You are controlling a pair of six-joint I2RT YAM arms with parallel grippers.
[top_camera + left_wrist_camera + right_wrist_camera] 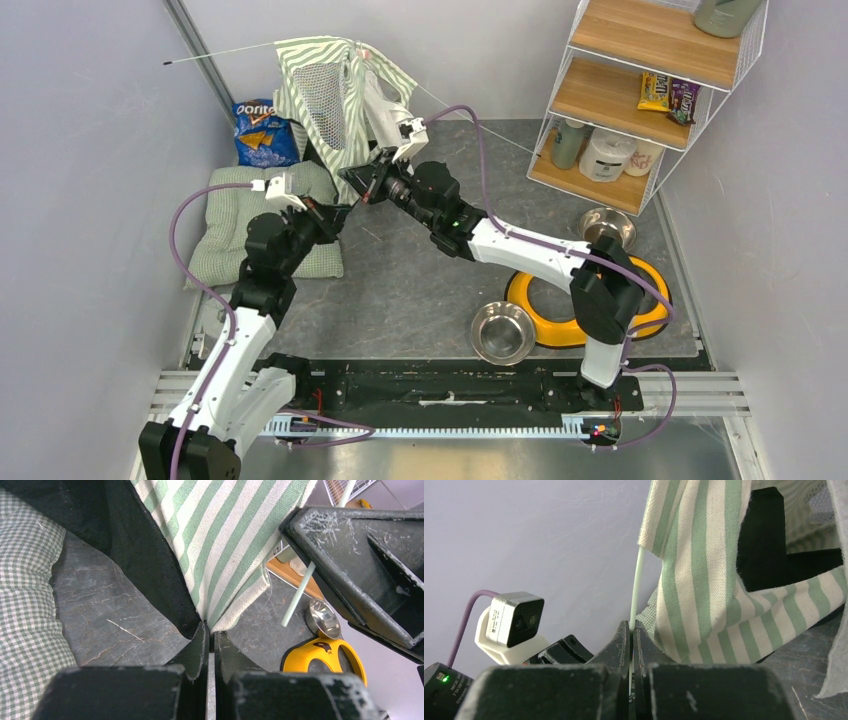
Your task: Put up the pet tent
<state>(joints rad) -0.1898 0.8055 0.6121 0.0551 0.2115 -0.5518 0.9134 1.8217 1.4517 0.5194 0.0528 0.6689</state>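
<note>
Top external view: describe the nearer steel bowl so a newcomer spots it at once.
Find the yellow double-bowl holder on the floor's right side. The nearer steel bowl sits at its near-left edge, by the black base rail. The other steel bowl lies farther back, beside the wire shelf.

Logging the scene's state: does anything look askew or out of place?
The tent hangs crumpled and half-raised, a thin pole jutting out sideways. A steel bowl sits loose beside the yellow holder, whose near ring is empty.
</note>
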